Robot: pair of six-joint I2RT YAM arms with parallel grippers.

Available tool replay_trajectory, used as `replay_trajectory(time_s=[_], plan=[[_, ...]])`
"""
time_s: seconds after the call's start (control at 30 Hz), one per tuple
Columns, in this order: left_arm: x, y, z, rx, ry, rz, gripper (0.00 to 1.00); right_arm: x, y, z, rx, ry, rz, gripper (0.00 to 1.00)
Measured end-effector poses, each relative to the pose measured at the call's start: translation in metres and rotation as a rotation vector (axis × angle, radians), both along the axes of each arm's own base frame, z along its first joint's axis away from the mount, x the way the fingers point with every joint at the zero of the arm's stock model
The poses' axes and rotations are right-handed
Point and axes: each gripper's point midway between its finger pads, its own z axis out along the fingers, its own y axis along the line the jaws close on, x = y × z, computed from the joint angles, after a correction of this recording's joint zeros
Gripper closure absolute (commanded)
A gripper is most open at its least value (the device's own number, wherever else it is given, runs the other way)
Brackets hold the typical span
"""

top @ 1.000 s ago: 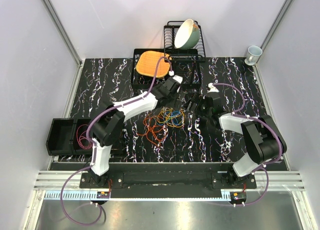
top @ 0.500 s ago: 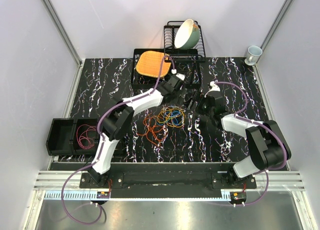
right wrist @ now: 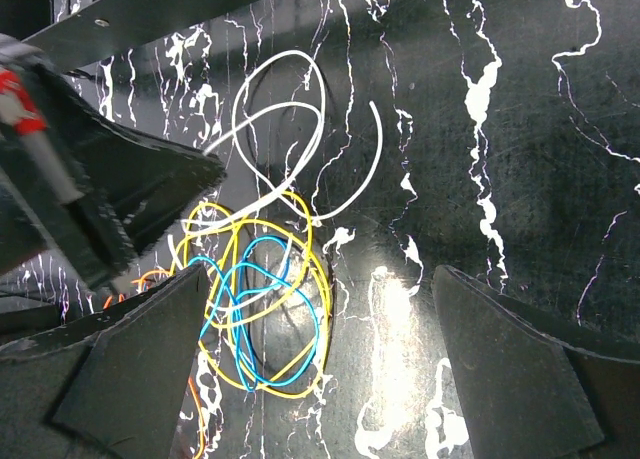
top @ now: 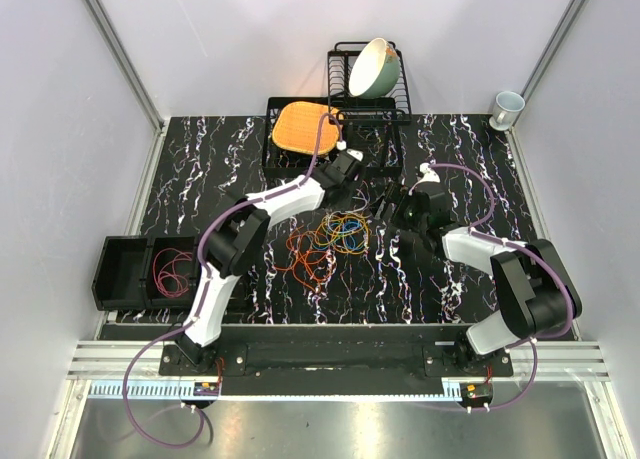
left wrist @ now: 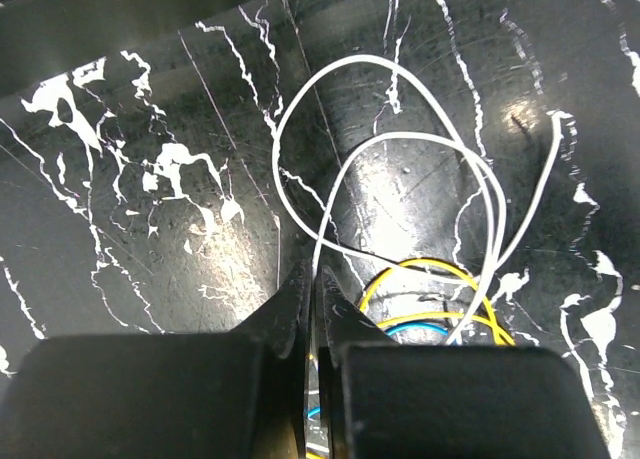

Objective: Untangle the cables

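The cables (top: 330, 241) lie as a loose tangle of orange, yellow, blue and white loops at the table's middle. My left gripper (top: 360, 189) is at the tangle's far edge. In the left wrist view it (left wrist: 312, 271) is shut on a thin white cable (left wrist: 372, 58), which runs down between the fingertips, with yellow (left wrist: 420, 264) and blue (left wrist: 420, 327) loops just beside. My right gripper (right wrist: 320, 271) stands wide open above the marble top. Yellow loops (right wrist: 300, 219) and blue loops (right wrist: 262, 241) lie near its left finger, and the white cable (right wrist: 290, 57) curls beyond them.
A black dish rack holds a green bowl (top: 374, 67) at the back. An orange mat (top: 303, 126) sits in a black tray beside it, and a pale cup (top: 507, 108) stands at the back right. A black bin (top: 125, 272) at the left holds red cable loops (top: 172, 275).
My left gripper reached a little farther over the tangle's far edge, then closed its jaws on the white cable. The right gripper shifted slightly and stays open.
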Motion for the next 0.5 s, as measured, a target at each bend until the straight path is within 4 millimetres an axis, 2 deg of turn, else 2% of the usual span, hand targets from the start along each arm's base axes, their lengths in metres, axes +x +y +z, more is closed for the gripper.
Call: replay_trajectory(time_s=[0.17, 0.23, 0.3, 0.43, 0.5], plan=[[0.0, 0.001, 0.022, -0.001, -0.012, 0.003, 1.0, 0.0, 0.0, -0.002, -0.002, 0.006, 0.0, 0.0], [-0.005, 0.007, 0.046, 0.0, -0.029, 0.004, 1.0, 0.0, 0.0, -0.002, -0.002, 0.006, 0.0, 0.0], [-0.008, 0.013, 0.083, -0.02, -0.071, 0.007, 1.0, 0.0, 0.0, -0.003, -0.002, 0.007, 0.0, 0.0], [-0.011, 0.025, 0.181, -0.105, -0.224, 0.023, 1.0, -0.001, 0.0, -0.004, -0.004, 0.013, 0.0, 0.0], [-0.018, 0.037, 0.227, -0.141, -0.303, 0.038, 1.0, -0.002, 0.0, -0.004, -0.004, 0.014, 0.0, 0.0]])
